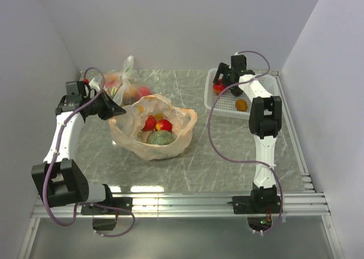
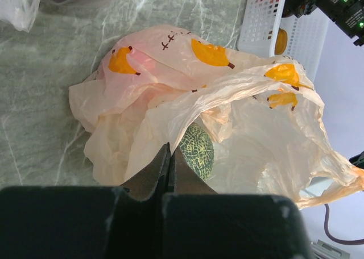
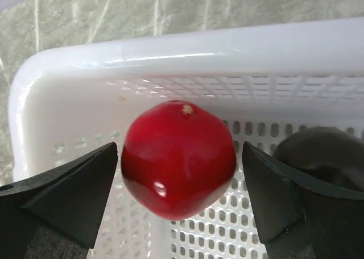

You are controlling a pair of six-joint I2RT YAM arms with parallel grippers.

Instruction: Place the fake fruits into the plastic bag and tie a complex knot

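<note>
Top external view showed the peach-orange plastic bag [image 1: 181, 135] slumped open at the middle of the grey marbled table [image 1: 227, 157], mouth upward. Inside it lay a green netted melon [image 1: 162, 138] and, just behind the melon, two red fruits [image 1: 164, 125] side by side. The left gripper [image 1: 118, 112] sat at the bag's left rim. In the left wrist view its jaws were pressed together with no gap, pinching the thin film of the bag [image 2: 239, 128] at the tips [image 2: 169, 157], with the melon [image 2: 197, 151] just beyond them inside the mouth.

At the upper right of the overhead frame stood the white basket [image 1: 273, 91], well apart from the bag. An orange-brown fruit [image 1: 241, 104] rested on its perforated floor. The right gripper [image 1: 223, 84] hung over the basket's left end, at a red ball [image 1: 218, 88]. From the right wrist camera that gripper [image 3: 180, 151] was spread wide, one finger [image 3: 74, 196] on each side of the red ball [image 3: 179, 159]. Only a sliver of space showed at either side, and whether the pads touched it could not be told. The ball sat near the basket's rim [image 3: 170, 49].

A clear bag [image 1: 126, 84] of mixed fruit lay at the upper left, behind the peach bag.
</note>
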